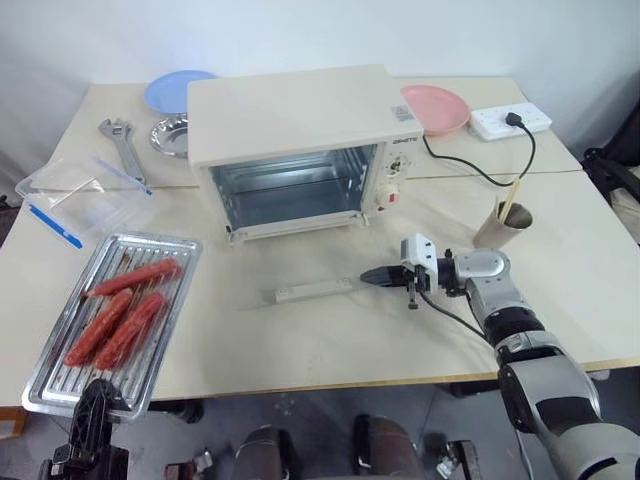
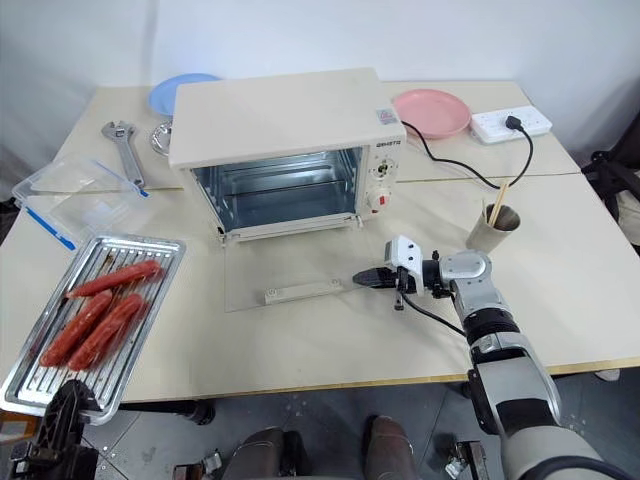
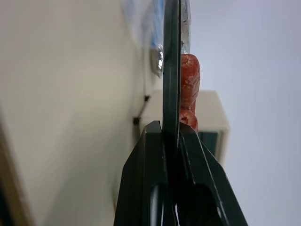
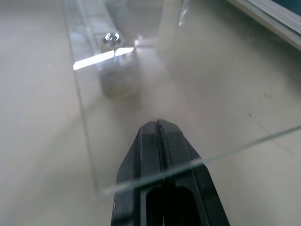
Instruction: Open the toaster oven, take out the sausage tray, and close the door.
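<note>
The cream-white toaster oven (image 1: 290, 120) stands open and empty at the back of the table. Its glass door (image 2: 290, 265) lies flat in front of it, handle (image 1: 308, 291) facing down. The sausage tray (image 1: 60, 375), a shiny metal tray with three red sausages (image 1: 125, 305) on a rack, rests at the table's front left corner. My left gripper (image 3: 171, 129) is shut on the tray's near rim. My right gripper (image 1: 368, 276) is shut and points left at the door's right edge. In the right wrist view the glass edge (image 4: 235, 147) crosses over its fingers (image 4: 146, 141).
A clear plastic box (image 1: 75, 195), a wrench (image 1: 122, 145), a round steel dish (image 1: 168, 135) and a blue plate (image 1: 175, 88) lie at the back left. A pink plate (image 1: 437, 107), a power strip (image 1: 508, 121) with a black cord and a paper cup (image 1: 503, 225) stand at the right.
</note>
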{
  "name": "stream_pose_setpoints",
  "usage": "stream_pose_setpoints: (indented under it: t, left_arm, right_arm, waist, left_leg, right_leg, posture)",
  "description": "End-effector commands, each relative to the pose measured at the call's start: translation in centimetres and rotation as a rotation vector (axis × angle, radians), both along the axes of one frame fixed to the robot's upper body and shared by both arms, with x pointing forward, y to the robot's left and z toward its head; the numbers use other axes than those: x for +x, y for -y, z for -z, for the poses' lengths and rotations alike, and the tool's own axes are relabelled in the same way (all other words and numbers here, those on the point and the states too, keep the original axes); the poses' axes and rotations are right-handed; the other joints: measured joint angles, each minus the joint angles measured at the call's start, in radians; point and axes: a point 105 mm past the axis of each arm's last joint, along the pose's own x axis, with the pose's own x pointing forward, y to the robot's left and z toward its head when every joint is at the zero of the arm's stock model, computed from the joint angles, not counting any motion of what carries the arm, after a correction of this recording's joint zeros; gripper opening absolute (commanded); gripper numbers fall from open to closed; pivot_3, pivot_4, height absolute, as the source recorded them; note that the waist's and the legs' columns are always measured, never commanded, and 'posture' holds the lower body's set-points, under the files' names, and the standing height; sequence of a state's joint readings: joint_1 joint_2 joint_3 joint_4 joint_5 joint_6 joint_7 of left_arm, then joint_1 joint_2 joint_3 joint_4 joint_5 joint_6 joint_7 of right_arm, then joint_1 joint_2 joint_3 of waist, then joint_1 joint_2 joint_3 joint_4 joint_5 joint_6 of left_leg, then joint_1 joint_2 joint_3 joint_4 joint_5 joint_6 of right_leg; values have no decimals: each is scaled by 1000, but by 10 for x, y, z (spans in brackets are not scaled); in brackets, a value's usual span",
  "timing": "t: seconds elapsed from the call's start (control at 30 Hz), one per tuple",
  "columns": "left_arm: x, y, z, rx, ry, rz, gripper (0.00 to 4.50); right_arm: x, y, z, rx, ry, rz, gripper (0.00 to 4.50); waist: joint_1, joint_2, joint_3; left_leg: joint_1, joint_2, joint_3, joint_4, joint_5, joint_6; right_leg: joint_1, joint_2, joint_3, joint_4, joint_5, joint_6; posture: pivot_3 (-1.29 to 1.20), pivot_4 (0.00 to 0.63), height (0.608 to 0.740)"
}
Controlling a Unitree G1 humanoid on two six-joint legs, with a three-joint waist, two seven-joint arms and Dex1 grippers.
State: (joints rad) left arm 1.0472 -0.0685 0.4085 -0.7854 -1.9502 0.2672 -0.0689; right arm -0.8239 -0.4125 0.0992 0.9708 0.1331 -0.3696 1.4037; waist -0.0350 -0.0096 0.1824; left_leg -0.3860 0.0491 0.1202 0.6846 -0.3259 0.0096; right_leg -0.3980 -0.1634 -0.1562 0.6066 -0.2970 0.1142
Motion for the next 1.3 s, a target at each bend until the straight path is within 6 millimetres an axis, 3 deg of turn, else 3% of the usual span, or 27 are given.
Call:
stream_pose_setpoints:
  t: [0.03,0.27,0.53,0.7,0.87,1.0,1.3]
  left_arm:
    - [-1,-1,-3,12,22,-16,0]
    - [-8,-6,2,3,-6,-52,0]
    - [6,3,-1,9,-4,29,0]
    - [13,11,-3,26,-22,127,0]
    - [22,23,-7,64,-42,281,0]
    - [26,29,-4,99,-68,384,0]
    - [50,42,-1,175,-60,609,0]
  right_arm:
    - [6,-5,-33,77,55,-9,41]
    - [13,-4,-72,124,59,-5,41]
    - [27,-15,-134,212,113,11,41]
    - [22,-17,-146,200,121,-33,41]
    - [10,-15,-143,142,114,-86,41]
    - [-10,-7,-139,136,80,-202,947]
    - [-30,17,-129,186,84,-259,3979]
  waist:
    - [3,0,0]
    - [4,0,0]
    - [4,1,0]
    - [7,1,0]
    - [7,1,0]
    - [6,1,0]
    - [4,3,2]
  left_leg:
    - [0,0,0,0,0,0]
    - [-1,0,0,0,-1,0]
    - [-1,0,0,0,-1,0]
    - [-2,0,0,0,-2,1]
    - [-3,0,1,0,-2,1]
    - [-4,0,0,0,-2,1]
    - [-3,0,2,0,-2,1]
  right_leg:
    - [0,0,0,0,0,0]
    - [0,0,0,-1,0,0]
    - [-1,0,0,-1,0,0]
    - [-1,0,0,-1,0,0]
    - [-3,0,0,-1,0,1]
    - [-3,0,0,-1,0,1]
    - [-4,0,1,1,1,1]
  posture:
    - [0,150,740]
    - [0,150,740]
    - [0,150,740]
    - [0,150,740]
    - [0,150,740]
    - [0,150,740]
    - [0,150,740]
